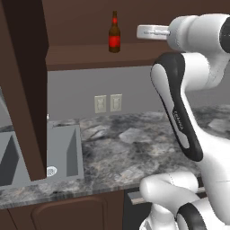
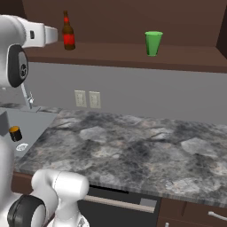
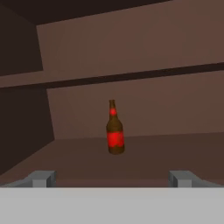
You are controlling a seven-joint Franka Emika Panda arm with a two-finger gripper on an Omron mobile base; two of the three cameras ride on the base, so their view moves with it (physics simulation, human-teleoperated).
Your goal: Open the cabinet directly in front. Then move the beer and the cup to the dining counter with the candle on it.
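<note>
Beer [image 3: 115, 133] upright on the open cabinet [image 3: 131, 57] shelf, straight ahead of the gripper [image 3: 112, 178], well apart from it. Cup [image 2: 153, 43] further along the same shelf. Gripper jaws spread wide, nothing between them. Cabinet opening looks done; both items left to carry to the dining counter.

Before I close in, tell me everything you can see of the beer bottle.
The beer is a small brown glass bottle with a slim neck, red neck band and red label. It stands upright and alone on the bottom shelf of the open cabinet, well left of the green cup. Nothing touches it; the gripper is open, short of it.
</note>
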